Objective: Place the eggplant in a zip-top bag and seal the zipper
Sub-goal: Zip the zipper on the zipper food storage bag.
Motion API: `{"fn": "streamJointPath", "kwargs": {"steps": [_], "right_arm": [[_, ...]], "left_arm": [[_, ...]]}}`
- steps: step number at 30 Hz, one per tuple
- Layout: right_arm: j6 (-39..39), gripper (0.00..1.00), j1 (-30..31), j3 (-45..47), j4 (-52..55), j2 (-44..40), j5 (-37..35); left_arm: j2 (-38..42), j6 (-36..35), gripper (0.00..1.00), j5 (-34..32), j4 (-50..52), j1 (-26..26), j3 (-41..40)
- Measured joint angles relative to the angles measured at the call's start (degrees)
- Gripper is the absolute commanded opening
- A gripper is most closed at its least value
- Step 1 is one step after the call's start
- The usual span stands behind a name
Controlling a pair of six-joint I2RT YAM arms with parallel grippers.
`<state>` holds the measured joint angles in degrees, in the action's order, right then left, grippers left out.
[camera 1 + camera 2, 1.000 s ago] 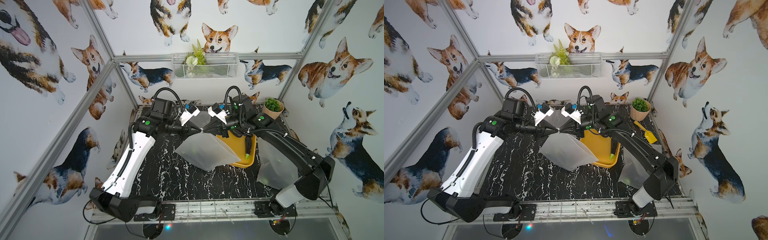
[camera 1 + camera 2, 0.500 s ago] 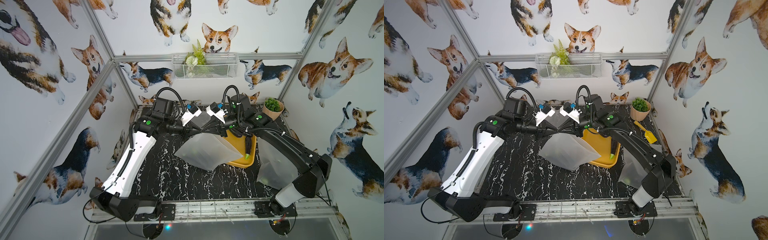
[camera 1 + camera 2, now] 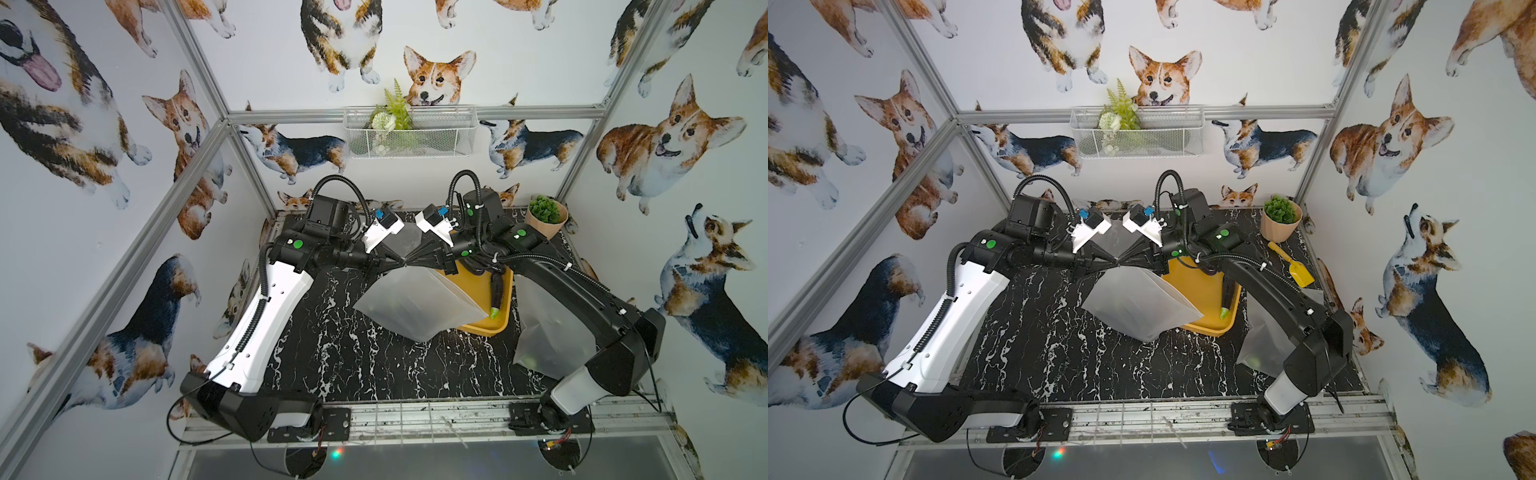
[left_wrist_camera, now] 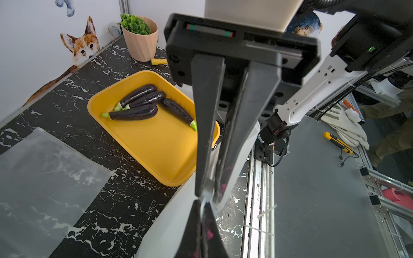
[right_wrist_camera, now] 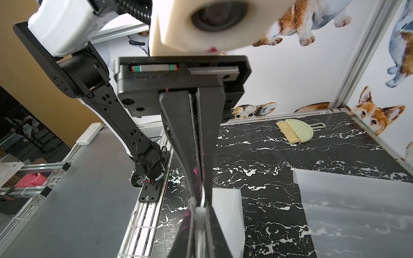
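Centre of a top view: left tool [image 3: 398, 263] and right tool [image 3: 409, 262] are clenched tip to tip on one rim point of zip-top bag [image 3: 411, 305]. Just right, eggplant [image 3: 497, 289] is laid in yellow tray [image 3: 504, 316], axis top-to-bottom, stem down; right arm judged nearer.

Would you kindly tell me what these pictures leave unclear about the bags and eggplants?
- Zipper of the held bag: open or sealed is unclear. The fingers of the left gripper and right gripper cover it in the wrist views, and it is too small in both top views.
- Only one eggplant shows clearly in both top views; the right arm and held bag hide most of the rest.
- The second bag lies partly under the right arm.
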<state>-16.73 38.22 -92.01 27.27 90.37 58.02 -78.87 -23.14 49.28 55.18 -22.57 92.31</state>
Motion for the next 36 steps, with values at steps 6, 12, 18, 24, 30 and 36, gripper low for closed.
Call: {"fn": "streamJointPath", "kwargs": {"steps": [6,12,18,24,30,36], "right_arm": [[-0.3,0.0,0.4,-0.2,0.4,0.3,-0.8],[-0.4,0.0,0.3,1.7,-0.5,-1.1,-2.8],[0.3,0.0,-0.8,7.4,-1.8,-5.8,-7.1],[2.2,0.0,-1.2,12.9,-3.3,-10.3,-10.3],[6.9,0.0,-3.6,22.5,-4.4,-18.3,-15.4],[12.1,0.0,-6.5,29.1,-4.9,-23.1,-19.3]], "left_arm": [[0.0,0.2,0.0,-0.2,0.6,0.0,-0.1],[0.3,1.8,0.0,-0.8,-0.7,0.5,-1.2],[-0.6,5.6,0.0,-0.2,-3.2,3.7,-1.3],[-0.5,8.6,0.0,-2.4,-4.3,5.4,-1.6],[0.0,12.6,0.0,-7.4,-6.2,10.8,-1.6],[0.8,15.5,0.0,-10.5,-8.2,13.6,-2.7]]}}
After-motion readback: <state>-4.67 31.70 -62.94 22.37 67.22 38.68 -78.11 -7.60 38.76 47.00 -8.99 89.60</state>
